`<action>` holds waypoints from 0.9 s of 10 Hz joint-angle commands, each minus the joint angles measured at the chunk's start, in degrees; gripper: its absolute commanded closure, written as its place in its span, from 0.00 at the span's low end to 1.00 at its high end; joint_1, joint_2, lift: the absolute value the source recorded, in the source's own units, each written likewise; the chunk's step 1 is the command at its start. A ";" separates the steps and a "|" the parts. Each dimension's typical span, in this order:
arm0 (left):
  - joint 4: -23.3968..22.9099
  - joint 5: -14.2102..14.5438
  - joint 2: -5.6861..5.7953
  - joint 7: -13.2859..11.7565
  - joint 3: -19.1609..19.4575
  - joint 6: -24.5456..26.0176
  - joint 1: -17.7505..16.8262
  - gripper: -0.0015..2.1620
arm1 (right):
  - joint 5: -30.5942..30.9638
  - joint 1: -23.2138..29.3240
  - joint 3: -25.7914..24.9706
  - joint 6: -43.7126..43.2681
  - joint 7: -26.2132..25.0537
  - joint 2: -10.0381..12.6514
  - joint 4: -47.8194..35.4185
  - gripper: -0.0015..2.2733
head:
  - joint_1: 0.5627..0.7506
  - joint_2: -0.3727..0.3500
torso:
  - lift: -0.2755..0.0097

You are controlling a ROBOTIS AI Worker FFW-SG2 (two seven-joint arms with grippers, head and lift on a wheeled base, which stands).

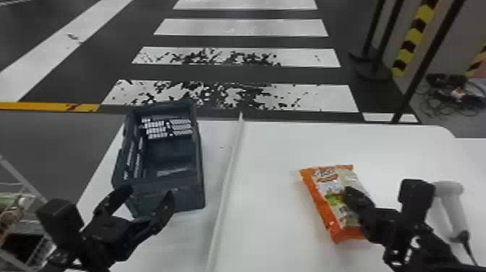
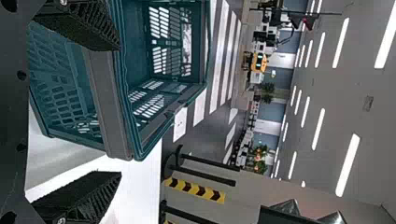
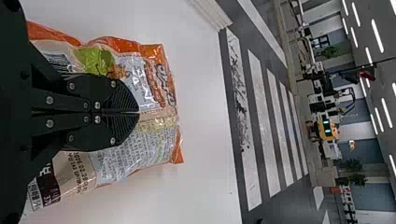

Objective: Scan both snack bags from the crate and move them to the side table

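My right gripper [image 1: 350,195] is over the orange-edged snack bag [image 1: 318,202] on the right part of the white table. In the right wrist view its fingers are together at the middle of the snack bag [image 3: 135,158], and my right gripper [image 3: 139,112] looks shut on a fold there. The dark blue-green crate [image 1: 166,197] stands at the left, with no bag visible inside. My left gripper [image 1: 149,197] is open at the crate's near end; in the left wrist view the crate's rim [image 2: 109,107] lies beyond the spread fingers of my left gripper [image 2: 119,109].
A white handheld scanner [image 1: 450,206] is to the right of my right gripper, its cable trailing down. A raised white strip [image 1: 227,181] runs along the table between crate and bag. A wire rack [image 1: 21,181] stands at the far left.
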 commanded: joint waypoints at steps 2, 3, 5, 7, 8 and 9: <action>0.09 0.00 0.00 0.00 0.00 0.07 0.00 0.02 | -0.15 0.51 -2.45 0.18 0.14 -0.54 -0.19 0.95 | 0.70 0.55 | 0.62; 0.09 0.00 0.00 0.00 0.00 0.07 0.00 0.02 | -0.50 0.68 -3.41 0.18 0.14 -0.63 -0.19 0.95 | 0.70 0.53 | 0.62; 0.09 0.00 0.00 0.00 -0.09 0.07 0.00 0.02 | -0.94 1.39 -4.12 -0.17 0.58 -0.71 -0.90 0.95 | 0.70 0.49 | 0.62; 0.00 0.00 -0.09 0.00 -0.18 0.07 0.00 0.02 | -0.85 2.27 -2.89 0.18 0.67 -0.63 -3.97 0.95 | 0.70 0.49 | 0.62; 0.00 0.00 -0.09 0.00 -0.18 0.07 0.00 0.02 | -0.94 2.53 -1.66 0.35 0.67 -0.45 -5.47 0.95 | 0.70 0.50 | 0.62; 0.00 0.00 0.00 0.00 -0.18 0.07 0.00 0.02 | -0.94 2.53 -0.07 0.88 0.67 -0.19 -6.26 0.95 | 0.70 0.52 | 0.62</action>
